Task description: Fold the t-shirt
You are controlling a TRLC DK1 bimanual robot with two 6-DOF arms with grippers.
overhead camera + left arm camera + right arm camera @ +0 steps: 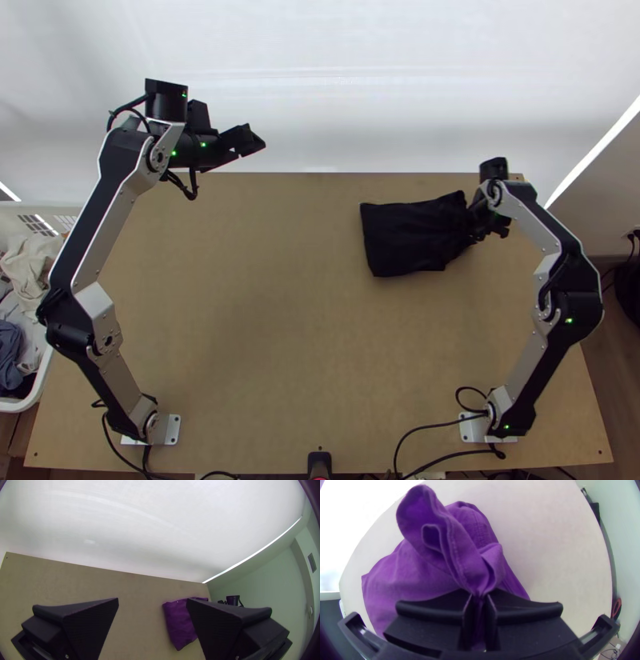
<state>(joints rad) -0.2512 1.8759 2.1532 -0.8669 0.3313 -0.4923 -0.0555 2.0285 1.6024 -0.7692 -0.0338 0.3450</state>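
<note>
A dark t-shirt (412,236) lies as a compact folded bundle toward the table's far right; it looks purple in the left wrist view (180,621). My right gripper (480,222) is at the cloth's right end. In the right wrist view my right gripper (480,596) is shut on a bunched, creased part of the t-shirt (416,570), with loose folds standing up beyond the fingers. My left gripper (250,142) stands off the table's far edge at the left, away from the cloth. Seen from its wrist, the left gripper (152,603) is open with nothing between its fingers.
A white basket (36,392) holding other clothes stands beyond the left edge of the wooden table (264,320). A white wall or sheet rises behind the far edge. Black cables lie along the near edge by the right arm's base.
</note>
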